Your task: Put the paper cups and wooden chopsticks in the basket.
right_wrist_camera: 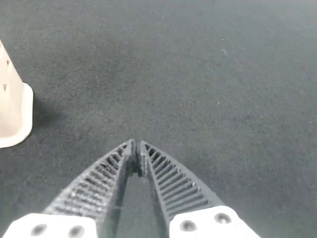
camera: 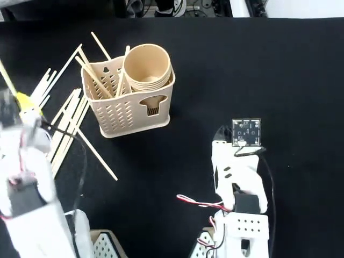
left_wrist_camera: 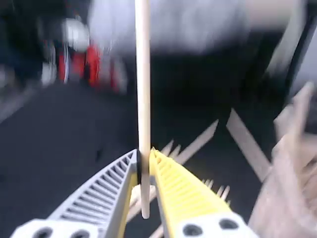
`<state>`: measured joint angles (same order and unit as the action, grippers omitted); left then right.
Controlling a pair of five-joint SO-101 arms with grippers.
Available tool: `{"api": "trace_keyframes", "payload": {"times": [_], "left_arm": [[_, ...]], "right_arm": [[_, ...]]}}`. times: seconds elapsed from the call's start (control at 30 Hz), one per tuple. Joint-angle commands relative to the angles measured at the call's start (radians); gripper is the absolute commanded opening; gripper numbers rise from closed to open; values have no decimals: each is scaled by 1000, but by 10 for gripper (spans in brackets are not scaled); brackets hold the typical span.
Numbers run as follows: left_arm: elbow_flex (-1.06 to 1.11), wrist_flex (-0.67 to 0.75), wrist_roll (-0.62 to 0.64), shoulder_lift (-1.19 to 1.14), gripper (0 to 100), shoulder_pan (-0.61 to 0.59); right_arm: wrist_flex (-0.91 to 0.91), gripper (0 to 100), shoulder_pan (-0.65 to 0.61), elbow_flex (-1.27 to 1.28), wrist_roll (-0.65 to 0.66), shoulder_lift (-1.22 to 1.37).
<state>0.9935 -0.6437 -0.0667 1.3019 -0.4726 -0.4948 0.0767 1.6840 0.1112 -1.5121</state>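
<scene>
1. Near edge, between the arm bases: two perforated parts of the arms' mounts.

2. R arm, near centre-right. The right gripper [right_wrist_camera: 136,151] is closed with nothing between its fingers, and its tips point toward the far side over the bare black mat [camera: 279,80]. A small square circuit board [camera: 246,132] is mounted on the gripper. Its markings are too small to read.

3. L arm, near left edge. The left gripper [left_wrist_camera: 143,161] is clamped on one wooden chopstick [left_wrist_camera: 142,74], pinched between the grey finger and the yellow finger [left_wrist_camera: 173,183]. The stick's long axis is in line with the fingers: a short end sits behind the pinch and the long end sticks out ahead. In the high view the stick points far-left from the gripper.

4. Loose chopsticks [camera: 67,121] lie flat on the mat, left of the basket [camera: 126,115]. The bundle's long axes run near-left to far-right. A single stick [camera: 97,156] crosses the bundle and runs to the near-right.

5. The basket stands left of centre, well apart from both grippers. It is upright, with slotted walls, a handle cut-out and 2 compartments.
   - L compartment: basket chopsticks [camera: 94,75] stand tilted, their tops leaning far-left above the rim.
   - R compartment: paper cups [camera: 148,67] in a nested stack, mouths up, with one more stick leaning against the stack on its left.
</scene>
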Motion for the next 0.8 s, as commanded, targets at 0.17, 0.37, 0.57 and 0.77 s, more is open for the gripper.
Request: {"api": "trace_keyframes", "payload": {"times": [0.17,0.37,0.57,0.77], "left_arm": [[349,649,94,486,29,315],[174,657,103,155,29,475],[47,657,178,-247,29,479],[-19,655,272,-476,30,420]], "right_arm": [[23,12,-14,-2,9,-8],[23,12,-14,-1,9,-8],[23,12,-14,-1,11,-8],[26,12,-15,12,81,-10]]}}
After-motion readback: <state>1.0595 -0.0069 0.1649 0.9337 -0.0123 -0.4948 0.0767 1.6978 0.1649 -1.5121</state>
